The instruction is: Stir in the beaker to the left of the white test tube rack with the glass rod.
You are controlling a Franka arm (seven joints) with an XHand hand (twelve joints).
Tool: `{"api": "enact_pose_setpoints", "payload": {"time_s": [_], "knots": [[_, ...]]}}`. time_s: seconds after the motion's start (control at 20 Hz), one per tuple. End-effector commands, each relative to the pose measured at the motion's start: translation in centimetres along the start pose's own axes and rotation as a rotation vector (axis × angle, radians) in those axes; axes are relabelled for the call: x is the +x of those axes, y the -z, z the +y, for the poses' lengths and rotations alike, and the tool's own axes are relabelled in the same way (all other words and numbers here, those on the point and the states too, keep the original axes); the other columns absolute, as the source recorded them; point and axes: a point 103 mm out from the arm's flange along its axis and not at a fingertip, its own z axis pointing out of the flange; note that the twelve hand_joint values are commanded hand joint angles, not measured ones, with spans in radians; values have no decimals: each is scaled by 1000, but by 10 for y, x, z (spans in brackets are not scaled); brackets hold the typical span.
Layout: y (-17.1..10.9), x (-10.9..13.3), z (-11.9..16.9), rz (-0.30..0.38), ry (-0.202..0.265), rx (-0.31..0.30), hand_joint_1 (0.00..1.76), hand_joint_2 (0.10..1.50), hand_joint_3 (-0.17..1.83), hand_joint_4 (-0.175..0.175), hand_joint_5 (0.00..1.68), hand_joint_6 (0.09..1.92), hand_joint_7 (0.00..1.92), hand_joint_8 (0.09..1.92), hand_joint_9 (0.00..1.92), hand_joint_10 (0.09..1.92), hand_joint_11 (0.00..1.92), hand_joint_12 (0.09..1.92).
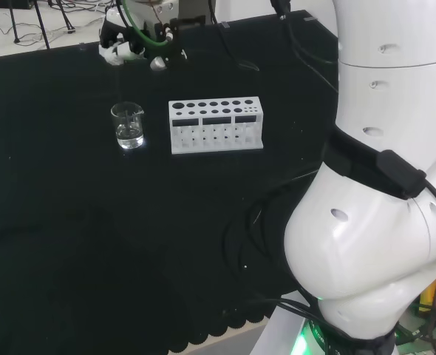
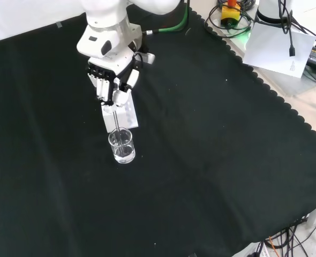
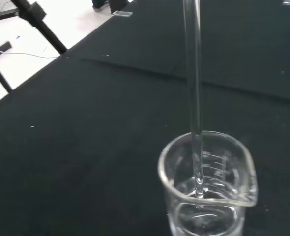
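While gripping the glass rod [image 2: 117, 120] in curled fingers, robot hand [image 2: 113, 81] poised above the beaker [image 2: 121, 145], rod tip already down inside the rim, seemingly at the clear liquid. Beaker standing on the black worktop [image 2: 217, 160], just left of the white test tube rack [image 1: 216, 124] in the head view. Best stirred, by this reading, in small slow circles, rod kept upright and off the glass wall, tip held clear of the bottom to avoid tipping the beaker. Wrist view: rod tip [image 3: 199, 189] within the beaker, a detail lost in the head view. Head view: clear gap between beaker and rack, merged in the front view.
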Motion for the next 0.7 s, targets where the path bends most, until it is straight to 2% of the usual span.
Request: {"api": "enact_pose_setpoints", "payload": {"time_s": [0.05, 0.3, 0.55, 0.7], "knots": [[2, -16, -7, -10, -24, 0, 1306, 1131, -175, -175, 1178, 429, 1134, 1094, 1634, 949, 1669, 748], [3, -11, -19, -18, -38, 8, 1306, 1130, -175, -175, 1178, 429, 1135, 1093, 1635, 949, 1669, 749], [-2, 12, -20, -24, -16, 19, 1306, 1130, -175, -175, 1178, 429, 1135, 1093, 1636, 949, 1669, 750], [-6, 17, -15, -27, -9, 21, 1306, 1130, -175, -175, 1178, 429, 1135, 1093, 1636, 949, 1670, 750]]}}
